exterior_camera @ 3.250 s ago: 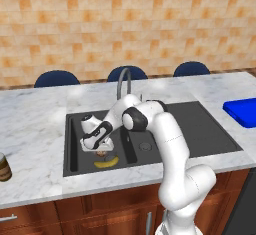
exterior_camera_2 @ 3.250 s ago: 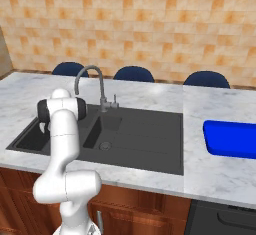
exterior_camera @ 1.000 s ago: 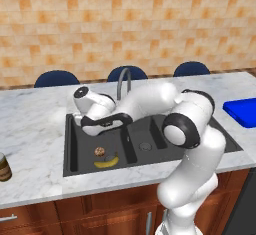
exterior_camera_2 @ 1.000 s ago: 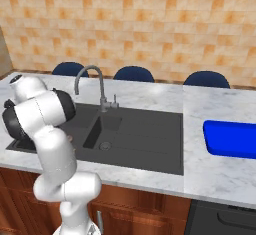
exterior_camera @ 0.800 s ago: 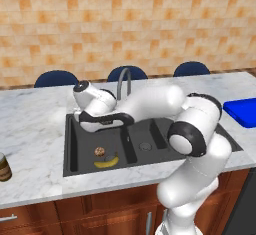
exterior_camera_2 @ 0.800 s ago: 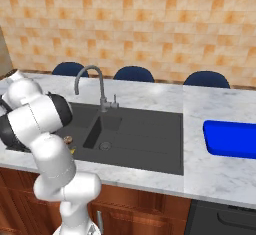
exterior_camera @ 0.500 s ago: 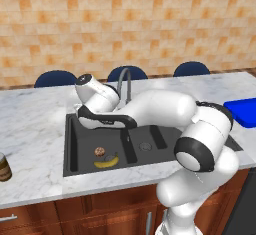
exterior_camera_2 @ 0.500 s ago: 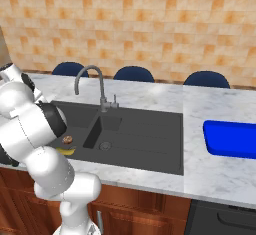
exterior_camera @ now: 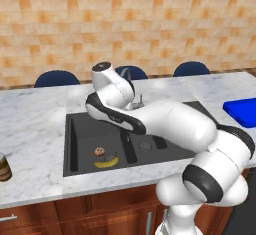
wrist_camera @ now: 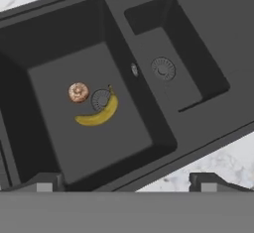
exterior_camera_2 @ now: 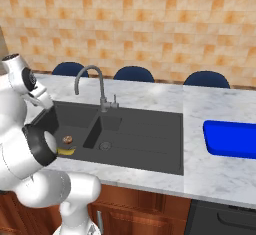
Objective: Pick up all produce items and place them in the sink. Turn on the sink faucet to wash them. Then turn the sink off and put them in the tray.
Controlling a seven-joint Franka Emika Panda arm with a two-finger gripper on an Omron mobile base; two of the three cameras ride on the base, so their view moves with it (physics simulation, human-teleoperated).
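Fruit lying in the sink [wrist_camera: 198, 43]

A banana [wrist_camera: 99, 114] and small brown ball [wrist_camera: 78, 92] flank the drain [wrist_camera: 100, 98] in the larger left basin.

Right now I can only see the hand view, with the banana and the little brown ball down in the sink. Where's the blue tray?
Observer: The tray lies flat on the counter, to the right of the sink and apart from it.
Operator: And what turns the water on?
Observer: The sink faucet. It is a tall gooseneck at the back of the sink, with a thin lever at its base.
Operator: Is anything else out there?
Observer: A dark brown jar stands upright on the counter, left of the sink.
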